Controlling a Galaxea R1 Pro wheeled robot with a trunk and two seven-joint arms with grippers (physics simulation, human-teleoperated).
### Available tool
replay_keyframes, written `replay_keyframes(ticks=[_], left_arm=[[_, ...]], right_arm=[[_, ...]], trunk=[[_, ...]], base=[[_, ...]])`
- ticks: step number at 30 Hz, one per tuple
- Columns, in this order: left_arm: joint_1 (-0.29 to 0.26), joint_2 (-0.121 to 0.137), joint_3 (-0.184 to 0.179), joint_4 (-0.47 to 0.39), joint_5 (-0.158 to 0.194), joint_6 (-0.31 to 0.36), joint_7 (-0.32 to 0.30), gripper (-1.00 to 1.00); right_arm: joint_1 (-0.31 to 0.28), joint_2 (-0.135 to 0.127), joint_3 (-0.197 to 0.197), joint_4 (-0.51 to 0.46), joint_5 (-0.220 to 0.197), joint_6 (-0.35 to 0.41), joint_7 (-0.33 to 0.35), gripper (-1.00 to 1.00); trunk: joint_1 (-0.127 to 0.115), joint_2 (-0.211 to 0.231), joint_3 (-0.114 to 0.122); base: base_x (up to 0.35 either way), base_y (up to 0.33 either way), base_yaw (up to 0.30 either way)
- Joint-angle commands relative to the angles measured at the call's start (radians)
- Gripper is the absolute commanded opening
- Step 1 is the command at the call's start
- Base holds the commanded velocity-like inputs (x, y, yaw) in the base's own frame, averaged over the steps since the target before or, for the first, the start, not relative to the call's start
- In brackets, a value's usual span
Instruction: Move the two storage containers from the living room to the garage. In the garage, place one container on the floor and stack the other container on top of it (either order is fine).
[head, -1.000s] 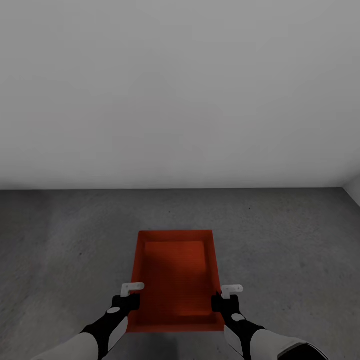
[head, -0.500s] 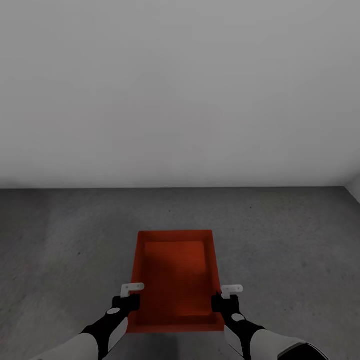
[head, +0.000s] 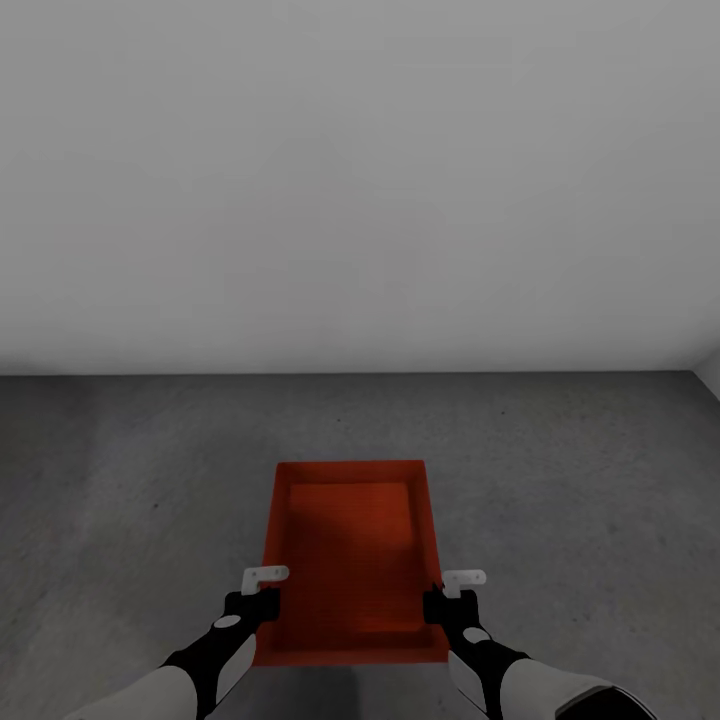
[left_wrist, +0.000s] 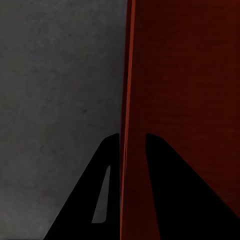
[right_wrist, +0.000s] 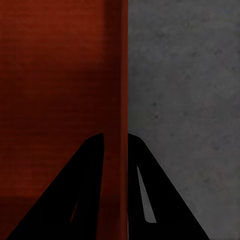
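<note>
My left pincer (head: 262, 592) and right pincer (head: 452, 594) each pinch a long wall of the storage container (head: 350, 555) above the garage floor (head: 120, 500). I should lower it level, both sides together.
</note>
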Motion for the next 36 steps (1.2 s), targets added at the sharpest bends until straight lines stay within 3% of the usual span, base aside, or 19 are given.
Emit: replay_keyframes(ticks=[1, 24, 36], left_arm=[[-0.002, 0.027, 0.05, -0.003, -0.006, -0.017, 0.015, -1.0], [-0.002, 0.027, 0.05, -0.004, -0.006, -0.017, 0.015, -1.0], [-0.002, 0.027, 0.05, -0.004, -0.006, -0.017, 0.015, -1.0]], right_arm=[[0.0, 0.0, -0.029, 0.004, -0.001, -0.002, 0.0, -1.0], [0.0, 0.0, -0.029, 0.004, -0.001, -0.002, 0.0, -1.0], [0.0, -0.001, -0.029, 0.004, -0.001, -0.002, 0.0, -1.0]], trunk=[[0.004, -0.008, -0.004], [0.092, -0.169, -0.076], [0.092, -0.169, -0.076]], base=[[0.0, 0.0, 0.0], [0.0, 0.0, 0.0], [0.0, 0.0, 0.0]])
